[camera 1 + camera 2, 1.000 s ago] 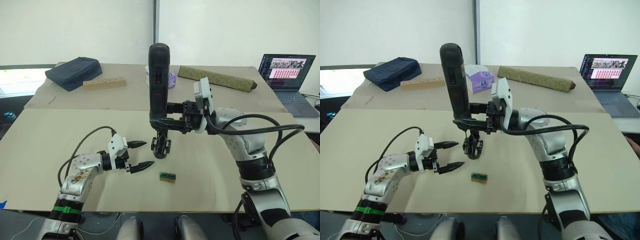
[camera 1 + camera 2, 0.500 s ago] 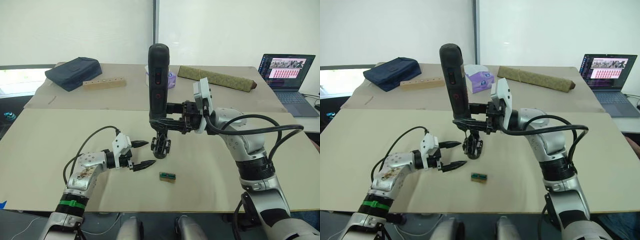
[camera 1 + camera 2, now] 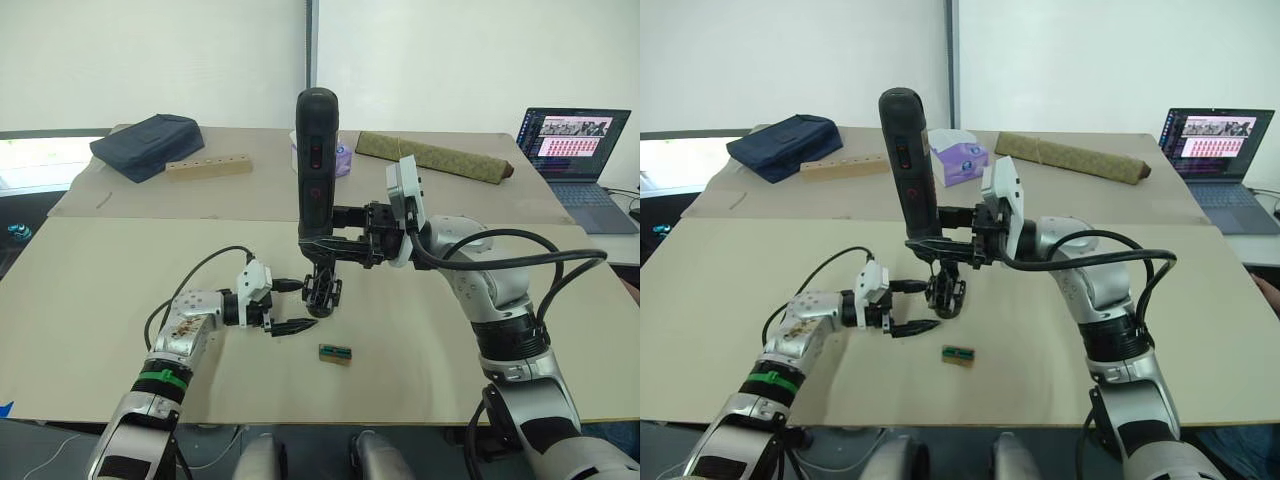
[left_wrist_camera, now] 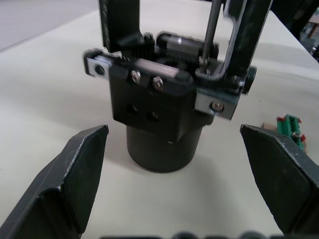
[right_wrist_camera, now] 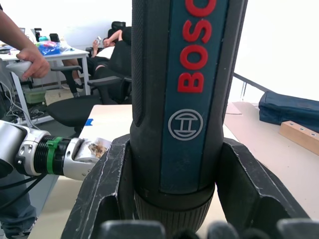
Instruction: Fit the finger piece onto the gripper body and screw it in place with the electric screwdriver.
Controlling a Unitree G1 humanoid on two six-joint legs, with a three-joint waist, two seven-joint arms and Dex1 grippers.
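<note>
Since a second ago our left gripper (image 3: 297, 306) has reached in, fingers wide around the gripper body (image 4: 164, 119) standing mid-table, while our right gripper (image 3: 335, 228) holds the electric screwdriver (image 3: 317, 165) upright on it; next we steady the body.

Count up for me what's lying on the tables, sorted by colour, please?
Black: 2, the electric screwdriver and the gripper body
Navy: 1, the pouch
Wood or tan: 2, the drilled block and the long pad
Purple: 1, the tissue box
Green: 1, the small block
Grey: 1, the laptop
Total: 8
</note>
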